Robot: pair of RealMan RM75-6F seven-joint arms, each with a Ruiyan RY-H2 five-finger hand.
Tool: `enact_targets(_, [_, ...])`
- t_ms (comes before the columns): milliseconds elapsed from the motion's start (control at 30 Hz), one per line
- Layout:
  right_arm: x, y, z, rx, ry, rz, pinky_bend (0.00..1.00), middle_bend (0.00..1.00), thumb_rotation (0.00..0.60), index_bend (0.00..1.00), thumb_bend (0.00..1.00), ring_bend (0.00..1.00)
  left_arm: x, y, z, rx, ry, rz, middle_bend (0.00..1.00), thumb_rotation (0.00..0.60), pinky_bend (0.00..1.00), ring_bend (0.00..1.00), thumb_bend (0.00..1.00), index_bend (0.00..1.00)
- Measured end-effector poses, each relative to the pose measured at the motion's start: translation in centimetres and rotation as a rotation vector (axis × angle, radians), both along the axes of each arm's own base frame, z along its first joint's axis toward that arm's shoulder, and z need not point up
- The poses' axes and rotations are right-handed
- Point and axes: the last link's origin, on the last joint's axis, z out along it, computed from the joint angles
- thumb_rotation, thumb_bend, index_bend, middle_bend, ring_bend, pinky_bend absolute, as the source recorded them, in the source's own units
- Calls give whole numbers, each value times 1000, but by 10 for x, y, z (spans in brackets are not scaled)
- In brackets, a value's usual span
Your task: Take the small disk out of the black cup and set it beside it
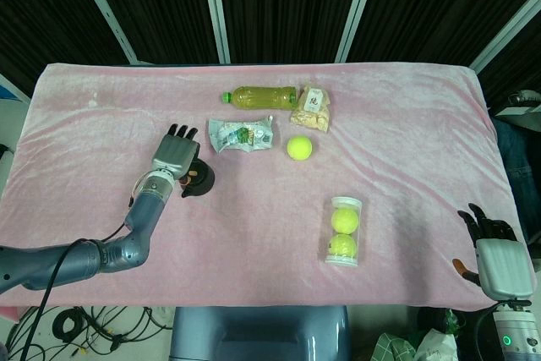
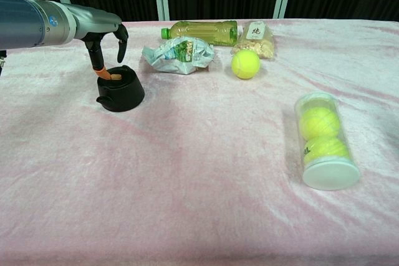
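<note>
The black cup (image 1: 201, 179) (image 2: 121, 93) stands on the pink cloth at the left, with a small tan disk (image 2: 115, 76) lying in its top. My left hand (image 1: 173, 155) (image 2: 103, 37) hovers over the cup's left side. One orange-tipped finger (image 2: 98, 70) points down to the rim right beside the disk, and the other fingers curl apart above it, holding nothing. My right hand (image 1: 499, 261) hovers at the table's near right edge with its fingers spread and nothing in it; only the head view shows it.
Behind the cup lie a crumpled snack packet (image 2: 179, 54), a green-tea bottle (image 2: 199, 31), a bag of snacks (image 2: 255, 38) and a loose tennis ball (image 2: 245, 64). A clear tube with two tennis balls (image 2: 322, 141) lies at the right. Pink cloth covers the table (image 2: 187, 185).
</note>
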Motion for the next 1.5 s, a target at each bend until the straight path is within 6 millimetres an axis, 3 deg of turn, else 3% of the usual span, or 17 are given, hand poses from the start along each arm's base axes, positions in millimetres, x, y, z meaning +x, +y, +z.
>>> enact_targets(900, [0, 1, 1, 1, 7, 8, 208, 99, 600, 193, 88, 262, 2, -6, 2, 5, -17, -12, 68, 600, 0, 0, 196, 474])
enact_targets(1500, [-1, 1, 0, 4, 1, 1, 208, 99, 600, 193, 89, 262, -5, -2, -7, 5, 21, -22, 69, 600, 0, 0, 217, 500])
